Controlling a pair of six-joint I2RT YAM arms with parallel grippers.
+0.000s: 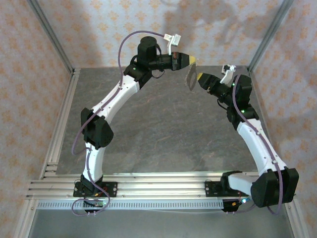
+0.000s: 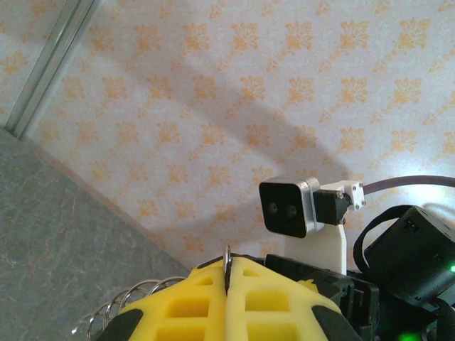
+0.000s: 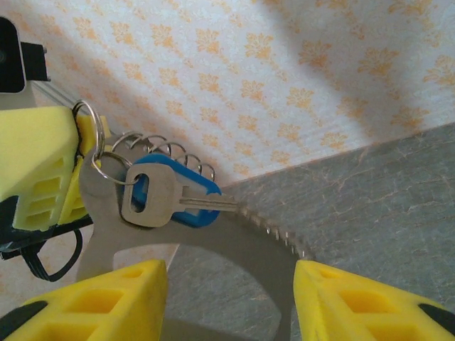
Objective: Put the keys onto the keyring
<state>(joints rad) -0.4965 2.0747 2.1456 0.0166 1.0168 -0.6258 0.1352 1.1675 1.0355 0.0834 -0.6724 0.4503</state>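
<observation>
Two arms stood raised and bent inward, meeting high near the back wall. The left gripper (image 1: 192,60) was pressed together on a small wire ring (image 2: 227,259), and the right gripper (image 3: 227,277), fingers apart, was open around the keyring (image 3: 234,245), which was held aloft by the left alone. Two of the keys (image 3: 167,188), one silver in front of one blue-headed, hung at the keyring's upper left beside its coiled edge, with the grey marbled table (image 1: 163,134) below and orange-patterned wallpaper (image 1: 99,25) behind.

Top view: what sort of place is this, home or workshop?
Probably a robot test booth, not a home: aluminium frame posts, patterned backdrop walls, and a grey tabletop with left arm and right arm bolted to its near rail.
</observation>
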